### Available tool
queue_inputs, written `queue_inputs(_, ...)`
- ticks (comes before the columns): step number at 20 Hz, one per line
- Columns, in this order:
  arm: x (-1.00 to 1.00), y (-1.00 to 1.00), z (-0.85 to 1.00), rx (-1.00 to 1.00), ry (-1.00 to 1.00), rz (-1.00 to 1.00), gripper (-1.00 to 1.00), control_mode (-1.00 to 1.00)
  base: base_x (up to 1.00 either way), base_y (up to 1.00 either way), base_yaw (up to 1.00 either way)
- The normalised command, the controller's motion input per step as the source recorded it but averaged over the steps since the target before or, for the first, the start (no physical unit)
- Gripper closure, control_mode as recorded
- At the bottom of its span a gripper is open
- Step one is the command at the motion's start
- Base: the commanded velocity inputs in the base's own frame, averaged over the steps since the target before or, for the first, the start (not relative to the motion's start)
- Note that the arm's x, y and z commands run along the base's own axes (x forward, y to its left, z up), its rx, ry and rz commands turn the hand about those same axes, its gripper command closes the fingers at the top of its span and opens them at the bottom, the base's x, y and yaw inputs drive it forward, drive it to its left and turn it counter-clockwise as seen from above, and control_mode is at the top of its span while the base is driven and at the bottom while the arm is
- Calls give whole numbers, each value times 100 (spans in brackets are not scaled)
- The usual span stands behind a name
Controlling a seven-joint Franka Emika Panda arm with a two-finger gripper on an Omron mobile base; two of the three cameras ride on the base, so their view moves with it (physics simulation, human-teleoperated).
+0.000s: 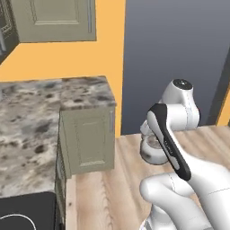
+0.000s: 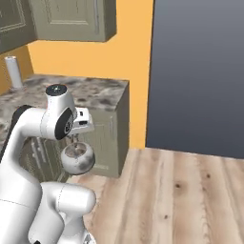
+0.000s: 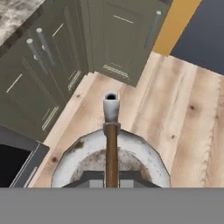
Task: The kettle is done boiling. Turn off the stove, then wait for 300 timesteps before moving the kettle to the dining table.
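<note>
— Two stages look finished: at far left the stove (image 1: 22, 215) sits behind, and the kettle (image 2: 78, 158) hangs over the wooden floor (image 2: 181, 190).
— Gripper (image 3: 111, 178)?
— Clamped on the kettle's handle (image 3: 111, 153). Reaching the dining table remains.

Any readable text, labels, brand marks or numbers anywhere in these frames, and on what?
None. The kettle, the stove, the cabinet doors, the marble counter and the arm carry no legible writing; the stove shows only white burner outlines.
</note>
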Motion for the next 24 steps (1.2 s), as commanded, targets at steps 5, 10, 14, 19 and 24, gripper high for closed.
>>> queue_inputs(5, 0, 0, 0, 0, 0, 0, 100, 100, -2, -27, -48)
queue_inputs(10, 0, 0, 0, 0, 0, 0, 100, 100, 0, -29, -47)
queue_inputs(14, 0, 0, 0, 0, 0, 0, 100, 100, 0, -32, -47)
queue_inputs(19, 0, 0, 0, 0, 0, 0, 100, 100, 0, -30, -46)
queue_inputs(24, 0, 0, 0, 0, 0, 0, 100, 100, 0, -31, -46)
